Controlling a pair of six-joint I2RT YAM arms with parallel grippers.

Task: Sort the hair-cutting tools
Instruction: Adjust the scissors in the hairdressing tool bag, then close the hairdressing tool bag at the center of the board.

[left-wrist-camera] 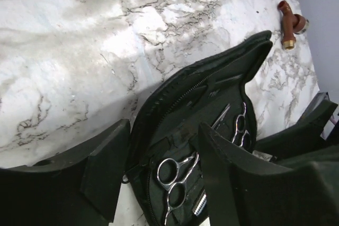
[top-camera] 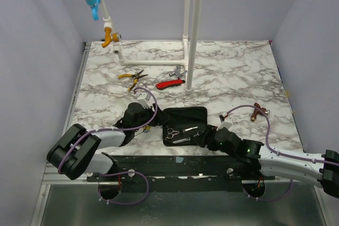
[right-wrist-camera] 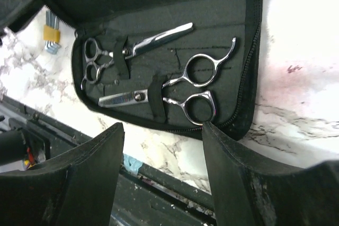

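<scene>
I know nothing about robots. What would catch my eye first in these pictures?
Your eye lands first on the open black zip case at the near middle of the marble table. Strapped inside are straight-bladed scissors and toothed scissors, both shiny silver. The left claw and right claw flank the case, both open, while yellow-handled pliers and a red-handled tool lie farther back.

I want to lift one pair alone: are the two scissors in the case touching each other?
Apart. The right wrist view shows the plain scissors and the toothed shears under separate straps, with the bare case between them.
</scene>
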